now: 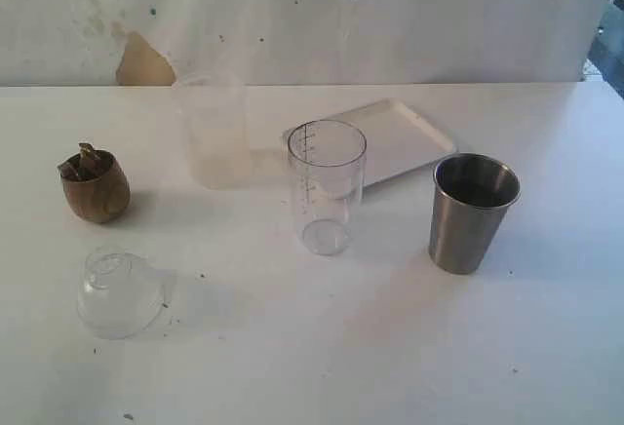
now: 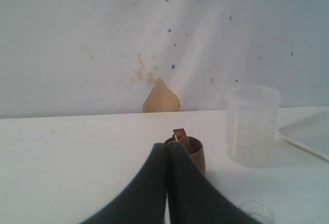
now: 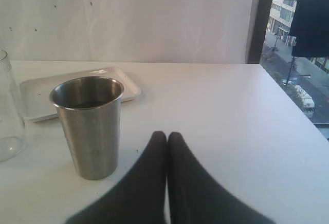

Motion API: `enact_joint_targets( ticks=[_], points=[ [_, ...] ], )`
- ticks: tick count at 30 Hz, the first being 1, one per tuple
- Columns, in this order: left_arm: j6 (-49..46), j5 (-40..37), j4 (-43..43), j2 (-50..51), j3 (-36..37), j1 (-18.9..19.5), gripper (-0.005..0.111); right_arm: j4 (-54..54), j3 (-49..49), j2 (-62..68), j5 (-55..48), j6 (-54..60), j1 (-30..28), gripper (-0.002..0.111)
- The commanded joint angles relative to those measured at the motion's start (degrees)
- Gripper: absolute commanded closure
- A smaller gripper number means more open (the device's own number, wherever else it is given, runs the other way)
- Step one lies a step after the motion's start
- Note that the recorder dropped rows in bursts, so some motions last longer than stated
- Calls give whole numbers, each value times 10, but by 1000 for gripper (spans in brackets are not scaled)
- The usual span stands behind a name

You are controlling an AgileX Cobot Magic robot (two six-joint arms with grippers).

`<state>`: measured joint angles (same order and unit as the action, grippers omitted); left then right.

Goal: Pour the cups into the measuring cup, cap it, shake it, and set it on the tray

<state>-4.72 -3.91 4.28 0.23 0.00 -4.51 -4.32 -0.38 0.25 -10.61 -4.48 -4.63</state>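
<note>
Nothing is poured yet: the left gripper (image 2: 167,149) and right gripper (image 3: 167,137) are closed and empty, the lid (image 1: 117,293) lies lower left, tumbler (image 1: 473,212) right, measuring cup (image 1: 327,186) looks empty at centre, wooden cup (image 1: 95,186) left, tray (image 1: 414,137) behind.

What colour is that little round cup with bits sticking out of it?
The little round cup is brown, wood-grained; the exterior view shows it best.

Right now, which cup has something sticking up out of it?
The brown wooden cup, far left; steel tumbler, measuring cup and frosted cup show nothing above their rims.
</note>
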Motion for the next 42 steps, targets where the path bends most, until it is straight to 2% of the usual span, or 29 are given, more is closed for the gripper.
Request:
enact_joint_targets(
  ticks=[1,9,16,23,27,36,42],
  points=[
    [4,8,6,-2,0,-2,106,0,4,-3,4,-3,0,108],
    [4,10,6,-2,0,-2,106,0,4,-3,4,-3,0,108],
    [34,125,17,-2,0,-2,106,0,4,-3,4,-3,0,108],
    [47,57,14,-2,-87,-2,107,0,4,-3,4,-3,0,108],
    [16,29,10,1,-135,-2,107,0,4,-3,4,-3,0,108],
    [15,46,10,140,-218,-2,107,0,4,-3,4,-3,0,108],
    [16,144,13,246,-228,-2,107,0,4,-3,4,-3,0,108]
  ],
)
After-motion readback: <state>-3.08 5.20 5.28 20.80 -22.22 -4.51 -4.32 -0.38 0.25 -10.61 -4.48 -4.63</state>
